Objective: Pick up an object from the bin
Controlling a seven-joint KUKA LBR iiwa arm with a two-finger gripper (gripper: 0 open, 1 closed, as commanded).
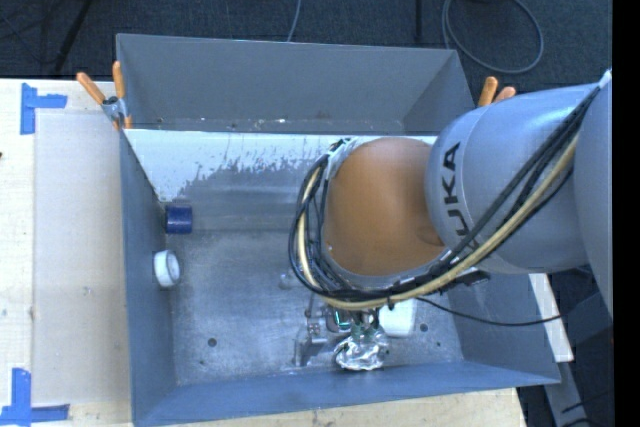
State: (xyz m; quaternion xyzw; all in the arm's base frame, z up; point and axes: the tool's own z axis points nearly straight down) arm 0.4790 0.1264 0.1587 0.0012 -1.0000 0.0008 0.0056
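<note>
Four loose things meet your eye in the camera view, all on the floor of the grey metal bin (140, 335). Your arm (530, 185) comes in from the right, and its orange wrist cover (380, 205), ringed by black and yellow cables, hangs over the middle of the bin. Below that cover the gripper (335, 333) sits low, close to the near wall and a little right of centre.

Nearest to the gripper is a crumpled silvery wad (360, 353) (it looks like foil). It lies against the near wall, just below and slightly right of the gripper's tip. You cannot tell from here whether the two touch, and nothing shows the wad gripped. The wrist and cables hide too much of the claw for you to tell whether it is apart or together.

Just to the right of the gripper, a small white block (398, 318) lies half tucked under the edge of the cover.

Well apart from all this, on the left side of the bin, you have a short dark blue cylinder (179, 219) at the foot of the far sloping wall. A white ring-shaped roll (166, 267) sits nearer you, just beside the left wall.
</note>
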